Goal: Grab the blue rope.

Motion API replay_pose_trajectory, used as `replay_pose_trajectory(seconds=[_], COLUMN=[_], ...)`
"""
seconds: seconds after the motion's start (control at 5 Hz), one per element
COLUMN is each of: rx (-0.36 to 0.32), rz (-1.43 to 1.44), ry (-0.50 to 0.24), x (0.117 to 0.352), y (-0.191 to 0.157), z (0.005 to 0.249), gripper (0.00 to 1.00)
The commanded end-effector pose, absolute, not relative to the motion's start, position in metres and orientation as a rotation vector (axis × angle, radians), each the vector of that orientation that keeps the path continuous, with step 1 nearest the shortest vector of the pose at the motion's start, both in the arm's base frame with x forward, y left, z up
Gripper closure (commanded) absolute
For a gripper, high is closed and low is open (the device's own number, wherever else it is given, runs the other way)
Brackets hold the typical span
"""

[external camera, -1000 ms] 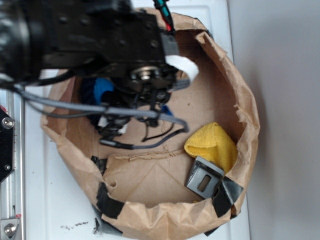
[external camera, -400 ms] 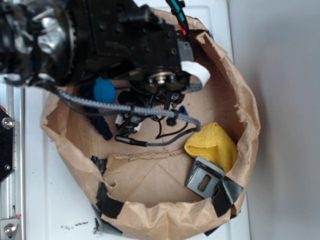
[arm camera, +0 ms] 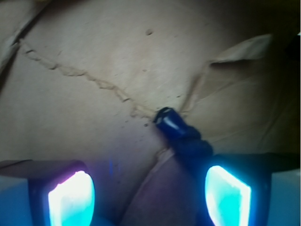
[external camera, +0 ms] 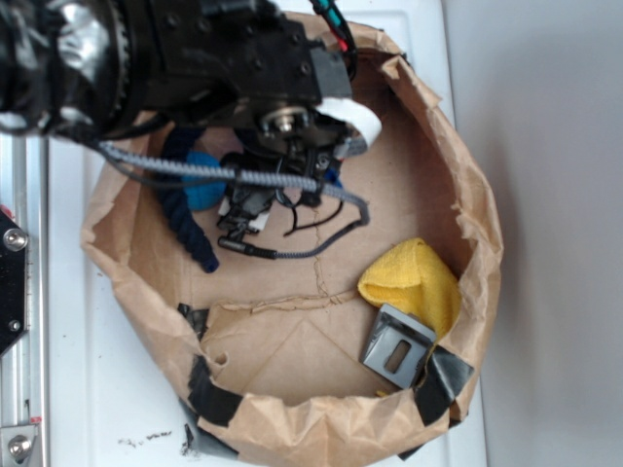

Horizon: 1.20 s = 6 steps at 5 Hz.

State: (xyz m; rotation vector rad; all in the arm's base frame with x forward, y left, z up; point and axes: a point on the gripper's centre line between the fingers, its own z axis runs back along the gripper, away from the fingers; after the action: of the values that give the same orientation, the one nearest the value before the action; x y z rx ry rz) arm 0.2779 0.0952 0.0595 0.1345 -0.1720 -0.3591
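While your gripper (arm camera: 149, 195) hangs wide open over the paper bag (external camera: 458, 165), the blue rope (arm camera: 181, 134) ends beside its right finger (arm camera: 228, 195).

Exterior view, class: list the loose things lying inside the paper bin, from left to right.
blue rope → blue ball → yellow cloth. The grey metal bracket overlaps the cloth's span, so it is left out.

Exterior view: the arm's black housing (external camera: 195, 58) covers the upper part of the blue rope (external camera: 190, 229) and most of the bright blue ball (external camera: 204, 190); the gripper itself is visible beneath. Wrist view: gripper fingers (arm camera: 70, 200) cut off at 6 o'clock, glare-blurred; rope end (arm camera: 181, 134) disappears behind the right finger.
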Motion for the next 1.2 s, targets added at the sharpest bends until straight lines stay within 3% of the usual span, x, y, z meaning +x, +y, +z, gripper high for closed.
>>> replay_pose_trajectory(seconds=[0.0, 0.4, 0.6, 0.8, 1.0], rx=[0.216, 0.265, 0.299, 0.300, 0.296], rz=[-0.319, -0.315, -0.341, -0.369, -0.351], ry=[-0.223, -0.196, -0.231, -0.214, -0.209], x=[0.289, 0.300, 0.299, 0.299, 0.299], y=[0.113, 0.112, 0.101, 0.094, 0.093], z=[0.064, 0.042, 0.033, 0.023, 0.020], gripper=[0.00, 0.00, 0.00, 0.00, 1.00])
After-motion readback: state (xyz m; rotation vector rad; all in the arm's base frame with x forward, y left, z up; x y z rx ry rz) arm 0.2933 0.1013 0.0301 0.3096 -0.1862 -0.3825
